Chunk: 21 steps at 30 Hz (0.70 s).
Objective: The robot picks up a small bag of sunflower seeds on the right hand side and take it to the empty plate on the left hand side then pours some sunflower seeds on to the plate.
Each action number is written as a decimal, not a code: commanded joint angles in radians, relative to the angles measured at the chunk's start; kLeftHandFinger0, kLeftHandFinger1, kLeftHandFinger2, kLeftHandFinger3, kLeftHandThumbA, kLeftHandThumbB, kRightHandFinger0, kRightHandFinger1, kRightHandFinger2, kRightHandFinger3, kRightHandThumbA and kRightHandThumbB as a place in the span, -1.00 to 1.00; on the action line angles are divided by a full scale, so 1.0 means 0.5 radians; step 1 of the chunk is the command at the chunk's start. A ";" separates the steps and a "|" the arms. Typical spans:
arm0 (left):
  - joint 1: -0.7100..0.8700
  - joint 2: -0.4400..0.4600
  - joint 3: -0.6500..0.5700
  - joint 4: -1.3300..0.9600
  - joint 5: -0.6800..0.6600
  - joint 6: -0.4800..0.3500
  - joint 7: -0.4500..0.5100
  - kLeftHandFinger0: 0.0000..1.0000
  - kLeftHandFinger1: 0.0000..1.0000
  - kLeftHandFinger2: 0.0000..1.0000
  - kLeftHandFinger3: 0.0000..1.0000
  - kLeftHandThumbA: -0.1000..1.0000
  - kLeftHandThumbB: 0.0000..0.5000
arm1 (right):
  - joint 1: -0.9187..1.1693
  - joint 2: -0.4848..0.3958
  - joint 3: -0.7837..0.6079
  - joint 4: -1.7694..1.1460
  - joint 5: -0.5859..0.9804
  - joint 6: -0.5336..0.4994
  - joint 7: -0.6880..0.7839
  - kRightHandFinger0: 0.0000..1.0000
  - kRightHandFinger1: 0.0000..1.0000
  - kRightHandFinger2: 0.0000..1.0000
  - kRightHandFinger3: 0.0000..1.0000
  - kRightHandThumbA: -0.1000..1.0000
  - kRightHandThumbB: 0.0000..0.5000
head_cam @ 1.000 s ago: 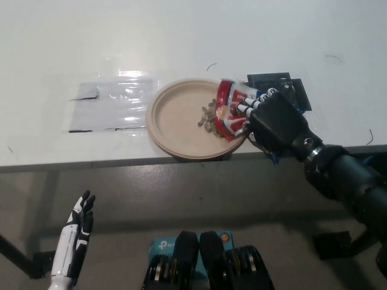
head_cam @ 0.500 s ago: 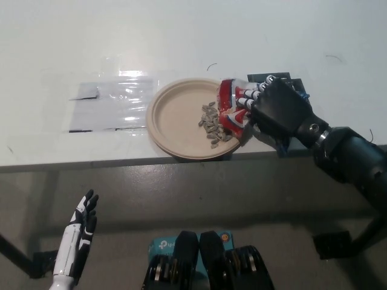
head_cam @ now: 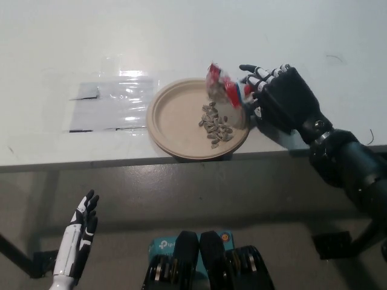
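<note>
Right hand (head_cam: 281, 96) fingers curled around the red seed bag (head_cam: 222, 92), gripping it at the plate's (head_cam: 172, 115) right rim. Bag was crumpled; seeds (head_cam: 214, 124) lay piled on plate. Left hand (head_cam: 78, 232) hung low, fingers spread, holding nothing.

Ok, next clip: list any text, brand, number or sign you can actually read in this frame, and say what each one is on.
"tp-l": white letters on the teal box at the bottom edge; the rest is hidden.
Seed bag in the black right hand, at the plate's far right rim: red and white print, too blurred to read.
Clear plastic sheet left of the plate: no legible text.
White left hand, low at the lower left: no markings.
</note>
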State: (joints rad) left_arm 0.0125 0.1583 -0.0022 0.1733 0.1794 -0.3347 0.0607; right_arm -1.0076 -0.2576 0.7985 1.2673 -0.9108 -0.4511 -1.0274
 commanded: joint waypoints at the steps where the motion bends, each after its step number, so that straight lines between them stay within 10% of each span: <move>1: 0.002 0.037 -0.011 -0.073 0.051 -0.040 -0.010 1.00 1.00 1.00 1.00 1.00 -0.94 | -0.019 0.040 -0.174 -0.047 0.319 -0.038 0.081 -1.00 -0.54 0.50 0.32 -1.00 -0.77; 21: 0.003 0.028 -0.007 -0.062 0.035 -0.049 -0.013 1.00 1.00 1.00 1.00 1.00 -1.00 | 0.042 -0.012 -0.302 0.088 0.357 -0.038 0.072 -1.00 -0.31 0.58 0.43 -1.00 -0.72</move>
State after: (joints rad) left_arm 0.0155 0.1582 -0.0026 0.1641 0.1914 -0.3347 0.0607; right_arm -0.9505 -0.2234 0.6367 1.3020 -0.7293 -0.4531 -0.9410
